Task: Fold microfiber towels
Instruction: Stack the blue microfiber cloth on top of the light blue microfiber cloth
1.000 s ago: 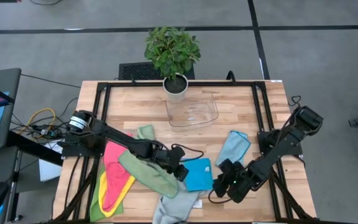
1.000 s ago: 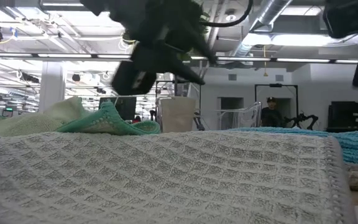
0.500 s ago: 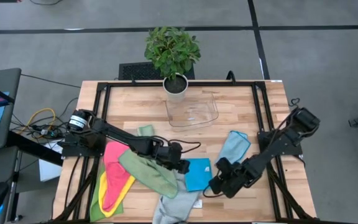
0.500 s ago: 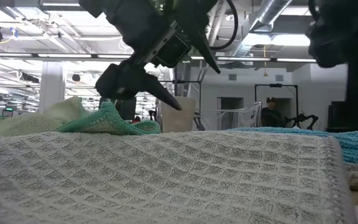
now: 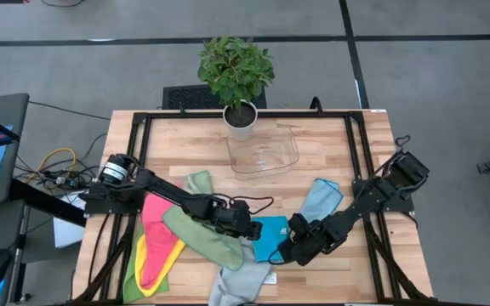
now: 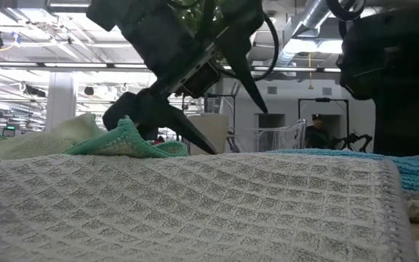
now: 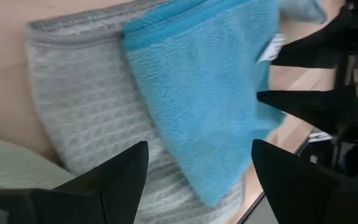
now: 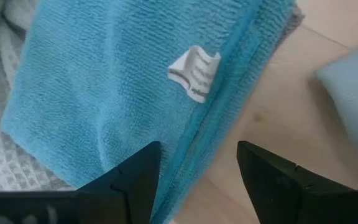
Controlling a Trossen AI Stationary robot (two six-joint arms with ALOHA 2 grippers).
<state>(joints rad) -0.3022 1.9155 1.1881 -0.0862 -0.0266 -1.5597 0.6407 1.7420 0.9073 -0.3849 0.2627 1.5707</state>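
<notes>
I had both end effectors, left (image 5: 251, 228) and right (image 5: 284, 249), spread open and empty over the bright blue towel (image 5: 270, 237) near the surface's (image 5: 330, 144) front edge, so next I judged each needed to pinch an edge.

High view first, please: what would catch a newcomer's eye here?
Both open grippers, the left gripper and the right gripper, flank a bright blue towel at the table's front centre. To its left lies a heap of pink, yellow and green towels, with a potted plant at the far edge.
</notes>
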